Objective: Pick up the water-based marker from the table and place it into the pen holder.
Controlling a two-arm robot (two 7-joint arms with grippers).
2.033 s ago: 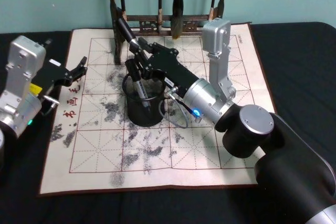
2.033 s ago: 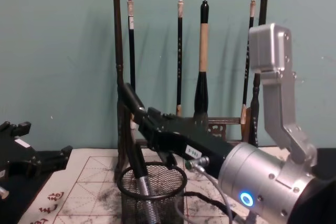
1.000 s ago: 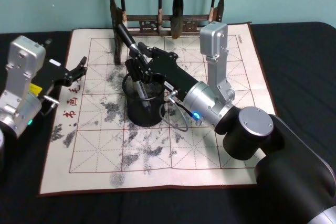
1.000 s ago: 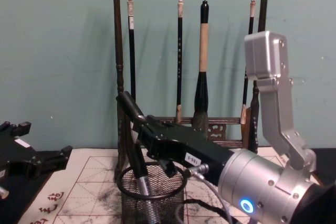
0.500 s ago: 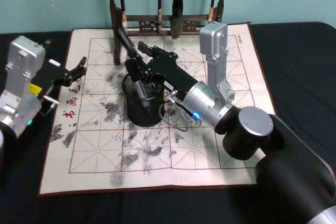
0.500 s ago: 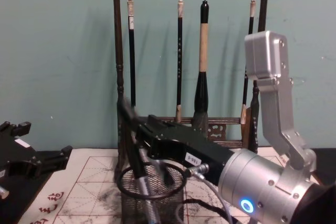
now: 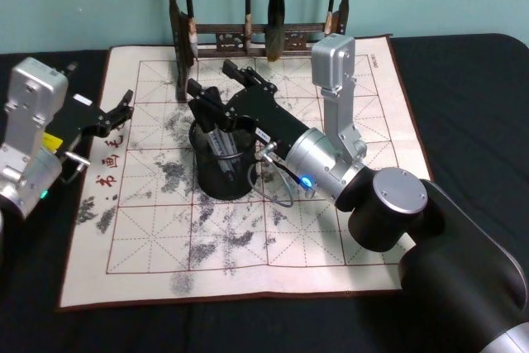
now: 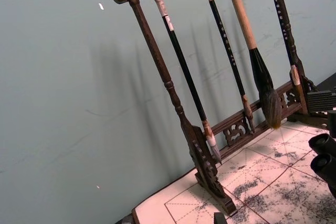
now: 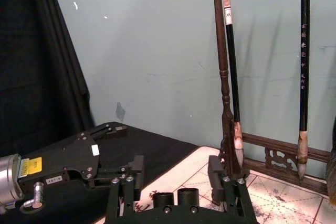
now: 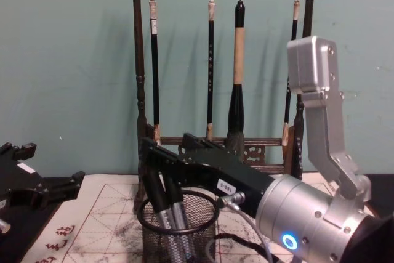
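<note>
The water-based marker [image 7: 220,141], black cap over a silver barrel, stands leaning inside the pen holder [image 7: 225,181], a round black mesh cup on the mat. In the chest view the marker [image 10: 157,198] pokes just above the pen holder's rim [image 10: 207,217], with a second grey barrel beside it. My right gripper [image 7: 219,83] hovers open just above the holder, its fingers [image 10: 149,153] clear of the marker and nothing between them. In the right wrist view the right gripper [image 9: 175,176] shows spread fingers. My left gripper [image 7: 116,110] rests open at the mat's left edge.
A tall dark wooden brush rack [image 7: 183,35] with several hanging brushes [image 10: 237,84] stands close behind the holder, along the far edge of the cream gridded mat [image 7: 273,241]. Black tabletop [image 7: 471,105] surrounds the mat. The right arm's silver elbow [image 7: 332,64] rises over the mat's right half.
The right gripper opened and let go of the marker, which dropped deeper into the pen holder. The gripper also lowered slightly. The left arm stayed put.
</note>
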